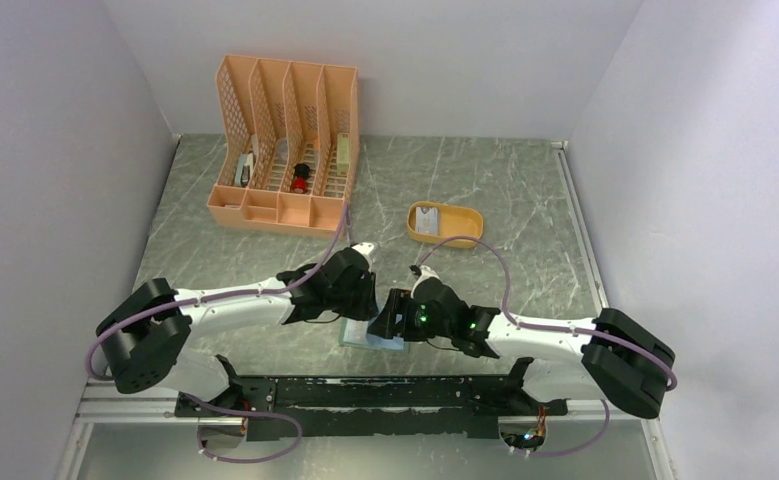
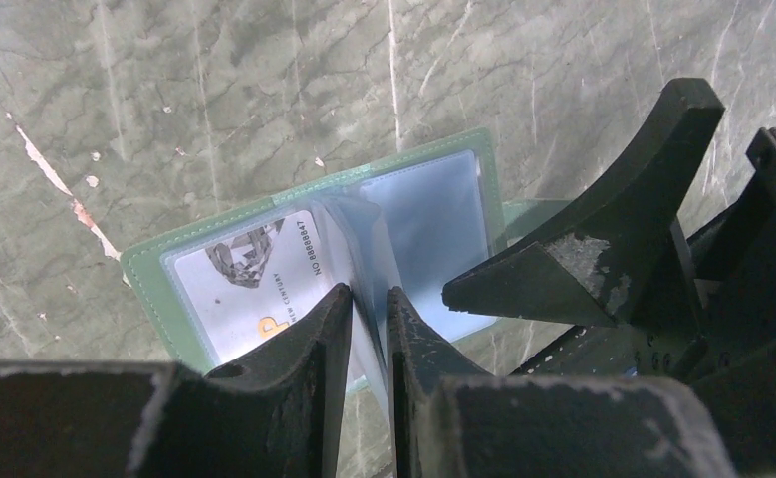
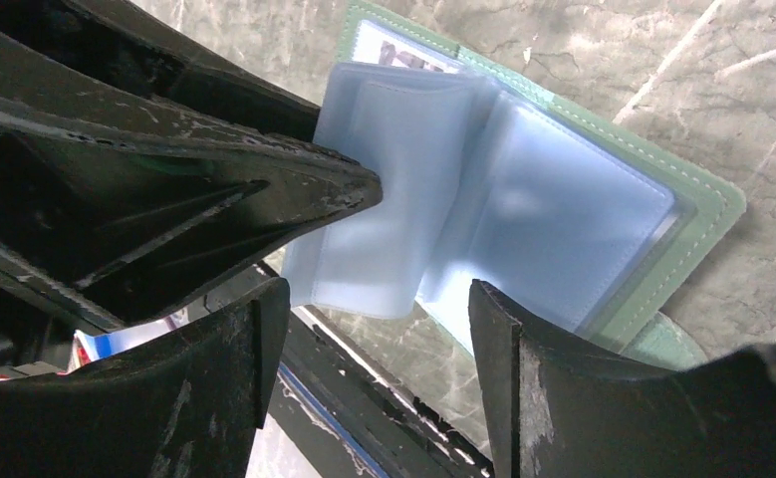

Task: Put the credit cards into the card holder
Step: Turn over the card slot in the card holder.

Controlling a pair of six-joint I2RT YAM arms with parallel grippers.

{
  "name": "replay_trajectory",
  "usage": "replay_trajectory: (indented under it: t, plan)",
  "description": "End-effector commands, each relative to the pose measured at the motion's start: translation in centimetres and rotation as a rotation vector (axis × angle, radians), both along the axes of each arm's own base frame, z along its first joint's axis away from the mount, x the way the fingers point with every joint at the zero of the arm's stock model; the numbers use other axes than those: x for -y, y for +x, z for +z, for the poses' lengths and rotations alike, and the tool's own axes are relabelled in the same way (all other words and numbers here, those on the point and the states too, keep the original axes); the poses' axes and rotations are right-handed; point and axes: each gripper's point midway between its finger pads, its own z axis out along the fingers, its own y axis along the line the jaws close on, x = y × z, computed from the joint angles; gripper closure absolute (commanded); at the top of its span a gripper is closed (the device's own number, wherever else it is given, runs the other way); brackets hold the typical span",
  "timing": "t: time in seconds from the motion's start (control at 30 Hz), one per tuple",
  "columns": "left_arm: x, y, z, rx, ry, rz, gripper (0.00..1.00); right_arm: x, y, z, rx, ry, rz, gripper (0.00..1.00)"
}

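The card holder [image 2: 149,264] lies open near the table's front edge, a sage-green wallet [image 1: 365,338] with pale blue clear sleeves [image 3: 553,214]. One credit card [image 2: 249,289] sits in its left sleeve. Another pale card [image 1: 426,221] lies in the yellow tray. My left gripper [image 2: 369,314] is shut on a loose clear sleeve, pinching it upright at the wallet's fold. My right gripper [image 3: 374,324] stands open just in front of the sleeves, with nothing between its fingers. In the top view both grippers [image 1: 360,298] [image 1: 390,320] crowd over the wallet and hide most of it.
A mustard-yellow oval tray [image 1: 462,225] sits behind the grippers at centre right. A peach lattice desk organizer [image 1: 285,140] with small items stands at the back left. The table's black front rail [image 1: 365,390] runs just below the wallet.
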Motion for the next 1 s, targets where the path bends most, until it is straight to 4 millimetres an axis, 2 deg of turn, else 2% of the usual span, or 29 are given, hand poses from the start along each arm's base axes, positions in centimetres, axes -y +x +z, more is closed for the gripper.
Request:
replay_trajectory:
  t: [0.0, 0.13, 0.53, 0.63, 0.77, 0.97]
  plan:
    - [1.6, 0.1, 1.1, 0.018, -0.041, -0.038, 0.76, -0.8, 0.7, 1.6, 0.038, 0.041, -0.013, 0.30]
    - [1.5, 0.2, 1.1, 0.021, -0.035, -0.036, 0.76, -0.9, 0.7, 1.4, 0.029, 0.040, -0.013, 0.30]
    - [1.5, 0.1, 1.3, 0.020, -0.040, -0.038, 0.76, 0.0, 0.4, -1.7, -0.043, -0.074, -0.036, 0.37]
    - [1.5, 0.1, 1.5, 0.021, -0.043, -0.039, 0.75, 0.7, 0.2, -2.8, -0.060, -0.112, -0.048, 0.45]
    - [1.4, 0.0, 1.6, 0.023, -0.041, -0.039, 0.72, 1.7, -0.2, -4.0, -0.082, -0.154, -0.060, 0.61]
    - [0.9, 0.0, 1.7, 0.031, -0.024, -0.034, 0.68, 3.0, -0.6, -4.7, -0.085, -0.172, -0.084, 0.77]
